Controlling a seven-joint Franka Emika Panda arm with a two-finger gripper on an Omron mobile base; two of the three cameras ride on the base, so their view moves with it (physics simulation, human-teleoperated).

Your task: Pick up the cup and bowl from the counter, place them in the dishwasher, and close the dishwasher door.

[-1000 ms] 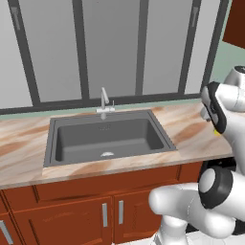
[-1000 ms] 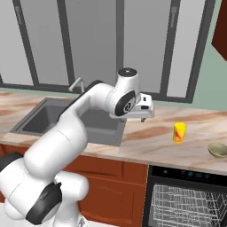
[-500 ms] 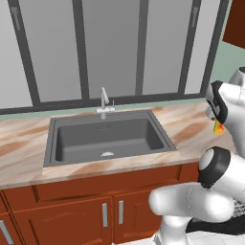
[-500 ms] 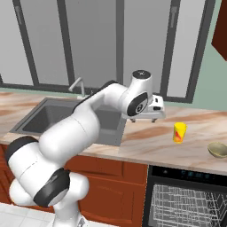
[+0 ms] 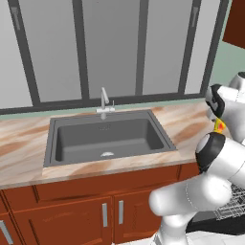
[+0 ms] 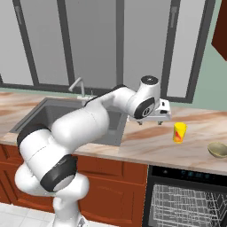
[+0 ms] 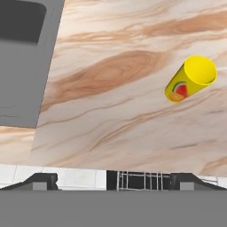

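Observation:
A yellow cup (image 6: 179,132) with a fruit print stands upright on the marbled counter (image 6: 146,144), right of the sink. In the hand view the cup (image 7: 191,78) sits at the upper right, and it peeks out behind the arm in the left base view (image 5: 219,125). A pale olive bowl (image 6: 218,150) rests further right. My gripper (image 6: 151,122) hovers above the counter, left of the cup and apart from it, open and empty. Its fingertips (image 7: 42,181) stand wide. The dishwasher (image 6: 186,201) below is open, showing its wire rack (image 7: 141,179). The lowered dishwasher door (image 5: 216,226) lies under the rack.
A dark grey sink (image 5: 107,139) with a faucet (image 5: 104,100) lies left of the gripper. Reddish-brown cabinets (image 5: 72,210) run under the counter. Tall grey window panels back the counter. My own white arm arches across the right base view from the lower left.
The arm has swung right along the counter, from over the sink's right edge to just left of the cup. The jaws stayed open.

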